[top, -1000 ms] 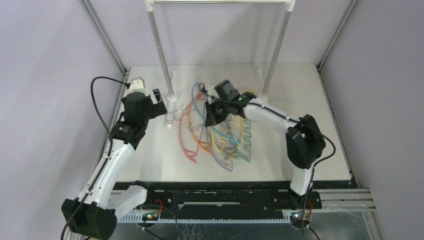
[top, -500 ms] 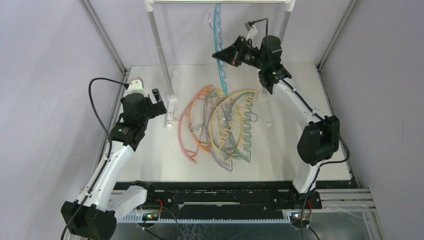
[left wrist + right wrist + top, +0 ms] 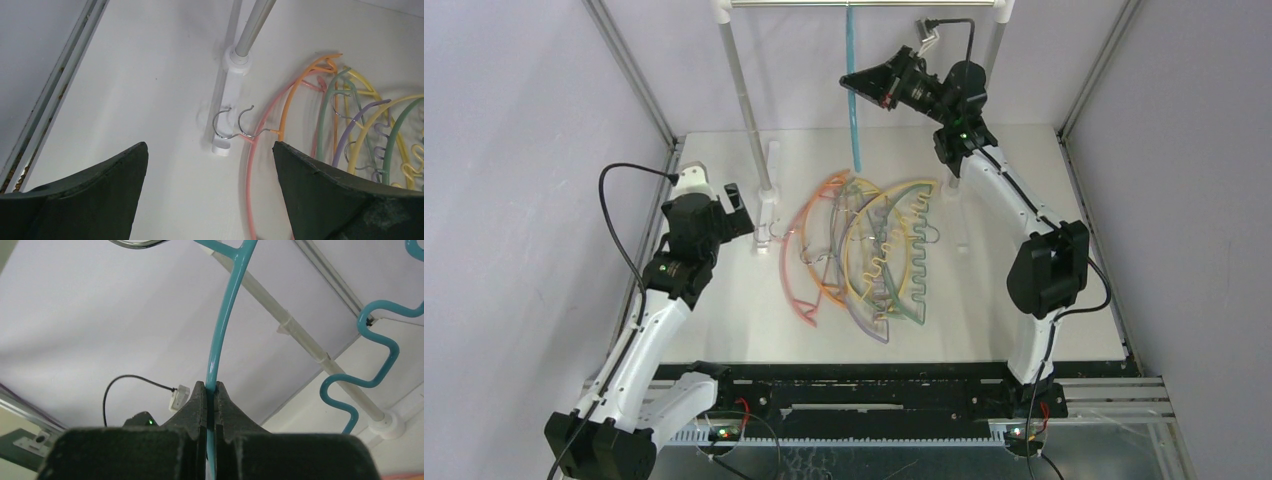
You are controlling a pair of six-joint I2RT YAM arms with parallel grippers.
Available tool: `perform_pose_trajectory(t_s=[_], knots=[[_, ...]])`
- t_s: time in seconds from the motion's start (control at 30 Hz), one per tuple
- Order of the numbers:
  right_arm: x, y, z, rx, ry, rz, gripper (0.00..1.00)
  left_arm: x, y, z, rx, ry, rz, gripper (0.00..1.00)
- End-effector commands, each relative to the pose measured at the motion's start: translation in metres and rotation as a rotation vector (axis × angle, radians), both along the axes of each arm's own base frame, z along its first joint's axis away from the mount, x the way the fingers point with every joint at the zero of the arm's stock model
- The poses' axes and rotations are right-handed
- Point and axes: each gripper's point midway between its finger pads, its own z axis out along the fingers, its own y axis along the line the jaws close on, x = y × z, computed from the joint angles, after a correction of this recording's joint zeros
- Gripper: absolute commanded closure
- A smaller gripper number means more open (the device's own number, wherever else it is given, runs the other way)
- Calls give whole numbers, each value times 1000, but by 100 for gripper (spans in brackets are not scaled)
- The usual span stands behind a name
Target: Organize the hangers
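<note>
While the rail frame (image 3: 744, 100) stands at the far side of the table (image 3: 1044, 210) with at most one hanger on it, most of your job looks undone. The heap of hangers (image 3: 864, 262) lies flat between the posts: orange, pink, yellow, green and lilac arcs overlapping, long axes running roughly near to far. By my reckoning each of them has yet to go up. Only the teal hanger (image 3: 853, 95) is off the table. From overhead it shows as one thin line dropping from the top bar toward the table, so it is edge-on to that camera, hook end up. Its wavy bar sits to one side in the right wrist view. Its hook is cut off at the frame edge, so you cannot tell whether it is seated over the bar. Your right gripper (image 3: 210, 386) is clamped tight on the teal hanger's curved shoulder, below the hook. Your left gripper (image 3: 210, 145) is well above the table, to the left of the left post's foot, jaws spread wide and empty. Just beyond them two metal hooks (image 3: 234, 122), pink's and orange's, point toward that foot.
</note>
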Motion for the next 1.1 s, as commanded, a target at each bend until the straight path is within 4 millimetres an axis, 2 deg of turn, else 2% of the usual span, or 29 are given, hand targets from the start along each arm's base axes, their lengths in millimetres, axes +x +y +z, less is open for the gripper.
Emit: perform_pose_trajectory(t_s=[0.0,0.17,0.27,0.33,0.5,0.77,0.83,0.9,0.97,1.03,1.07], knots=[[-4,-20,67,157,-58,-75,100,1,1,8,1,-26,7,1],[6,-31,81,238,36,-132,100,4,-1,10,2,-23,-5,0],[18,-35,77,242,107,-175,100,5,-2,9,0,-20,-6,0],[28,-35,67,231,164,-191,100,5,-2,8,1,-18,-6,1],[49,-30,27,207,337,-184,100,5,0,5,14,-11,-4,0],[55,-27,-14,150,449,-190,100,4,3,1,30,1,3,1],[53,-28,-19,122,446,-199,94,5,2,0,29,3,4,0],[50,-32,-21,87,434,-220,82,6,1,0,28,2,1,0],[47,-37,-24,48,421,-260,67,7,1,0,29,5,-2,0],[41,-43,-25,25,405,-289,45,9,0,0,28,4,-4,0],[39,-46,-26,16,402,-298,39,11,-1,1,26,2,-7,0]])
